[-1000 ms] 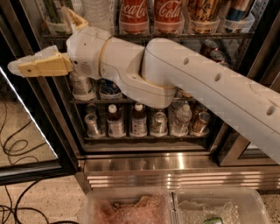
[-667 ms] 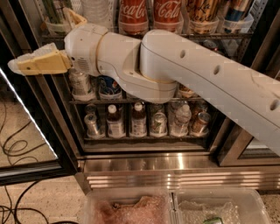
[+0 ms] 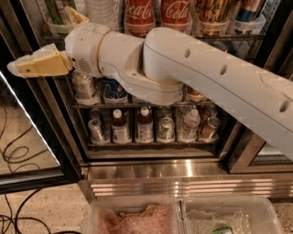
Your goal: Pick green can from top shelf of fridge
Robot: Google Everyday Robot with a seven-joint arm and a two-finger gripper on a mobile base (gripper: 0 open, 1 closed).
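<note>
The fridge (image 3: pixel 183 178) stands in front of me, its door swung open at the left. The top shelf (image 3: pixel 215 36) holds red Coca-Cola cans (image 3: pixel 137 13) in clear lane trays. The green can (image 3: pixel 56 11), pale green and white streaked, stands at the far left of that shelf and is cut off by the frame top. My gripper (image 3: pixel 40 39) is at the shelf's left end, just below and beside the green can. It is open and empty, with one tan finger (image 3: pixel 39 66) pointing left and the other finger (image 3: pixel 75 16) poking up by the can. My white arm hides much of the rack below the shelf.
Blue Pepsi cans (image 3: pixel 114 91) stand on the rack below. Bottles and cans (image 3: pixel 121 128) fill the lowest rack. The open glass door (image 3: pixel 27 137) lies at the left, with cables (image 3: pixel 13 151) on the floor. Clear plastic bins (image 3: pixel 137 215) sit at the bottom.
The arm's big link has swung up and closer, covering more of the shelves. The gripper has stayed almost in place at the shelf's left end.
</note>
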